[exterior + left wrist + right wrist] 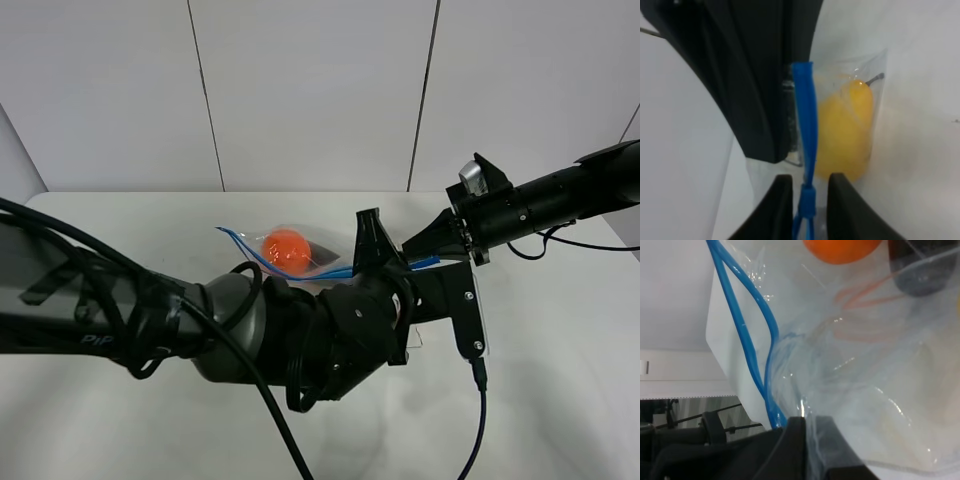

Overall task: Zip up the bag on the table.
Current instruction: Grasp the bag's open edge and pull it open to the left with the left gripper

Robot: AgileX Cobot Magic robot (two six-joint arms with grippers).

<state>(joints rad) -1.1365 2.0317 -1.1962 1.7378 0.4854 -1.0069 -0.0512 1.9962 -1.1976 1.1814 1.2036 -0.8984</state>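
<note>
The clear bag [300, 248] lies on the white table [560, 400] at centre, with an orange fruit [285, 250] showing through it. Its blue zipper strip [340, 272] runs right toward both grippers. My left gripper [372, 240] reaches over the bag. In the left wrist view its fingers [782, 205] stand close on either side of the strip [806, 130], next to a yellow fruit [845, 130]. My right gripper [428, 248] is shut on the bag's right end. In the right wrist view [807, 425] it pinches the plastic by the strip [765, 355]. The strip's two halves part farther along.
My left arm [150, 320] with its cables covers the front left of the table. The right arm [560, 205] comes in from the right, with a cable hanging down [480, 400]. A dark purple item [922, 270] lies inside the bag. A white panelled wall stands behind.
</note>
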